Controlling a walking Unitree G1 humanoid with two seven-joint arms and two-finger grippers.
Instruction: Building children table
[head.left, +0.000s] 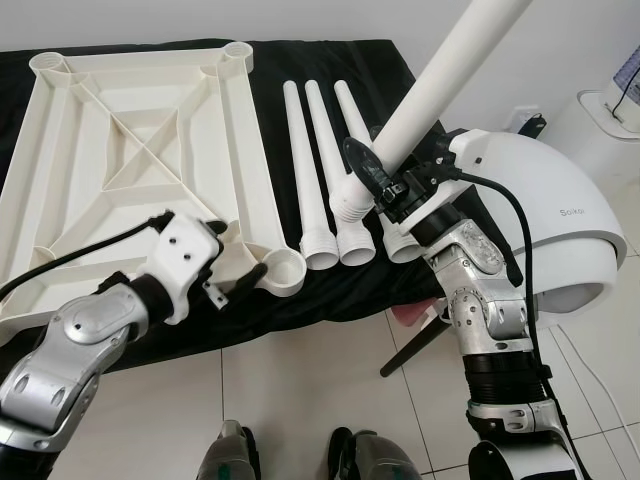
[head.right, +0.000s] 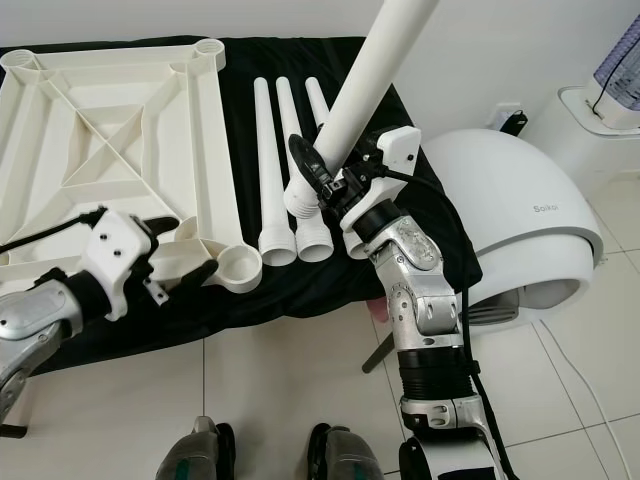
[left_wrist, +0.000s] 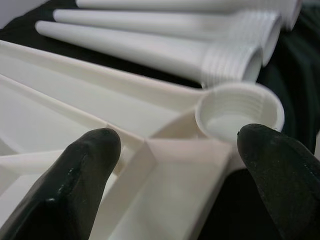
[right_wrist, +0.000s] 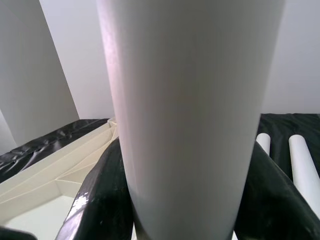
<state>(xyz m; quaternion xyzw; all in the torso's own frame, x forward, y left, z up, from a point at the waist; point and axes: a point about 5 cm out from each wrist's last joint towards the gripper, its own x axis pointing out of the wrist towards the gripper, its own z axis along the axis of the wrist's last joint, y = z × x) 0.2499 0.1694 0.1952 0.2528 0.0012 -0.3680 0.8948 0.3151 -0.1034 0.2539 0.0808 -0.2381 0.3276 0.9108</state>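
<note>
An upturned cream tabletop (head.left: 262, 170) lies on a black cloth, ribs facing up, with a threaded corner socket (head.left: 283, 270) at its near right. My left gripper (head.left: 238, 280) is open at that corner, its fingers (left_wrist: 75, 175) spread on either side of the rib just short of the socket (left_wrist: 240, 112). Three white legs (head.left: 305, 170) lie side by side on the cloth to the right of the tabletop. My right gripper (head.left: 375, 175) is shut on a fourth white leg (head.left: 440, 80), held above the lying legs and tilted up to the right, threaded end lowest.
A white domed appliance (head.left: 540, 200) stands on the tiled floor right of the cloth-covered table. Behind it are a wall socket (head.left: 525, 122) and another white device (head.left: 610, 110). A dark strut (head.left: 415, 350) slants beneath the table's right end. My feet (head.left: 300, 455) are at its front edge.
</note>
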